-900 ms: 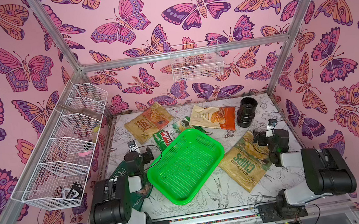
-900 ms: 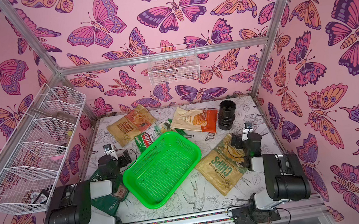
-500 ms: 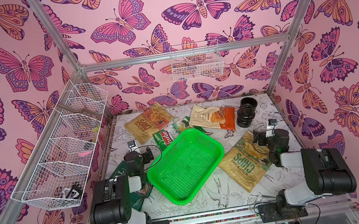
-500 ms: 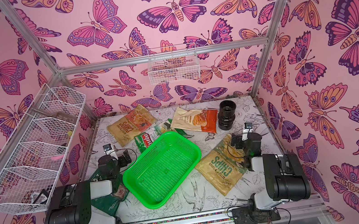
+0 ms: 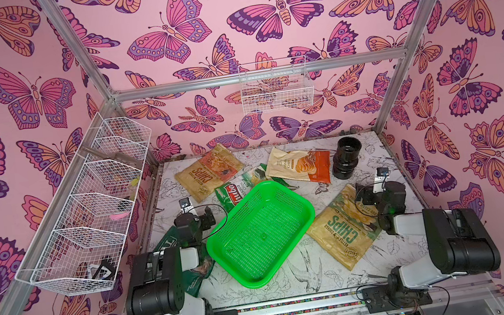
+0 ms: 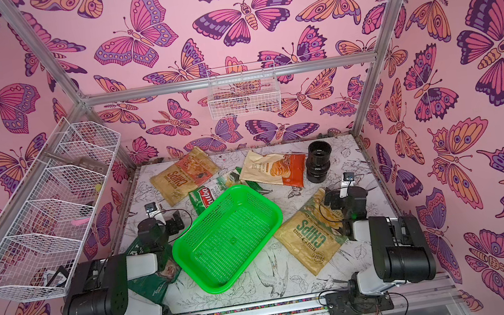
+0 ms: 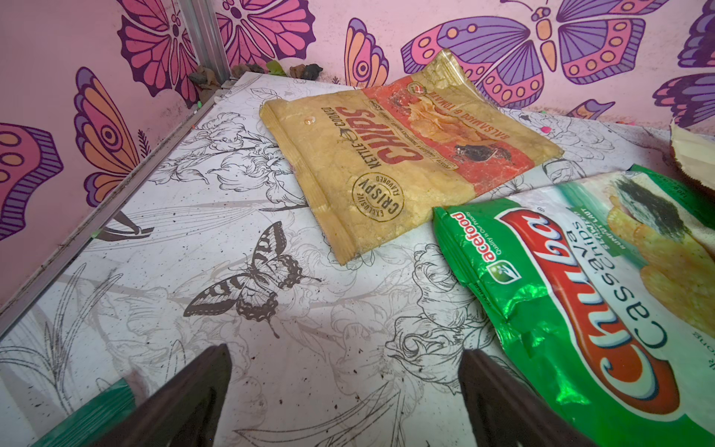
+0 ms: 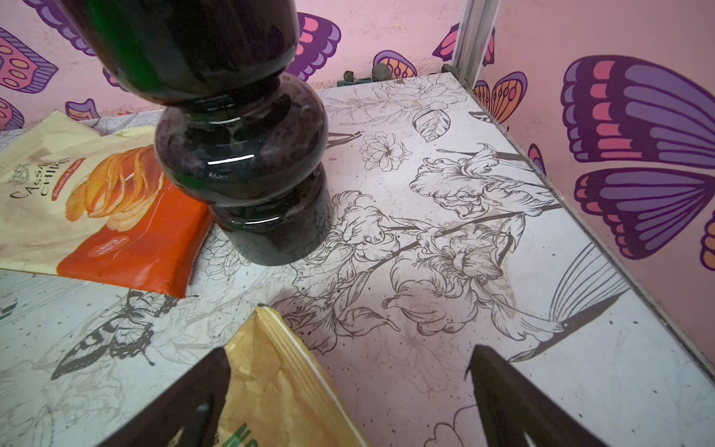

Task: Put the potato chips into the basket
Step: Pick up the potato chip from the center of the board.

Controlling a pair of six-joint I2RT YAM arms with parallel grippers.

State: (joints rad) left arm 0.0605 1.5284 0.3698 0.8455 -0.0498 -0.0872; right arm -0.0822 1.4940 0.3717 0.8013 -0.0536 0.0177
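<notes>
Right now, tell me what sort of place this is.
Probably a robot test booth, not a home: silver aluminium framing around pink butterfly-print wall panels, two black-and-white robot arms mounted on a metal rail, and white wire baskets hung on the walls.

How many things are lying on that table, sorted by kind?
Chip bags: 5 (far tan bag, near tan bag, cream-and-orange bag, green-white bag, dark green bag)
Green basket: 1
Black cylinder: 1
Total: 7

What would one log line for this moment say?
basket: empty | potato chips: five bags, none inside | left gripper: open | right gripper: open
</notes>
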